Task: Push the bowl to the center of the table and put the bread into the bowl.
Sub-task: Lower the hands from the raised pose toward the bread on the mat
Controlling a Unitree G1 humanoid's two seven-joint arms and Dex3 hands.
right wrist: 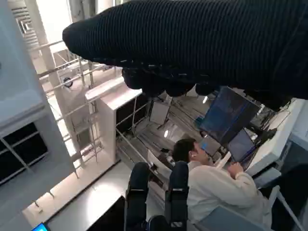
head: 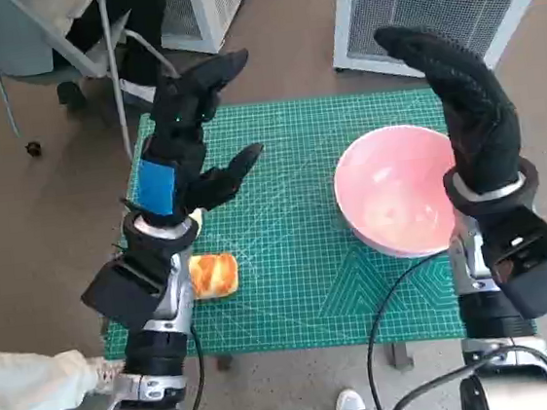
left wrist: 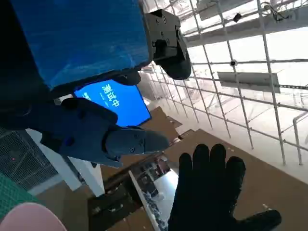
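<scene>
Both hands are up in the air and hold nothing. The left hand, the black one with blue tape on its back, is lifted over the left side of the table. Its fingers are spread apart and point away from the robot. The right hand, in the knitted glove, is lifted too, with its fingers stretched out long. It hangs above the far right edge of the pink bowl. I think it is held there so it can come down beside the bowl and shove it sideways.

The bowl sits near the right edge of the table, not in the middle, so the push looks not yet done. Nothing is inside it.

The bread is a small golden piece lying near the front left corner of the table, partly hidden by the left forearm. It is well apart from the bowl. The left hand is the closer one to it, so I guess that hand will pick it up later.

The wrist views point up at the room, not at the table. One shows a person sitting at a desk with screens. A white unit stands on the floor past the far right corner.
</scene>
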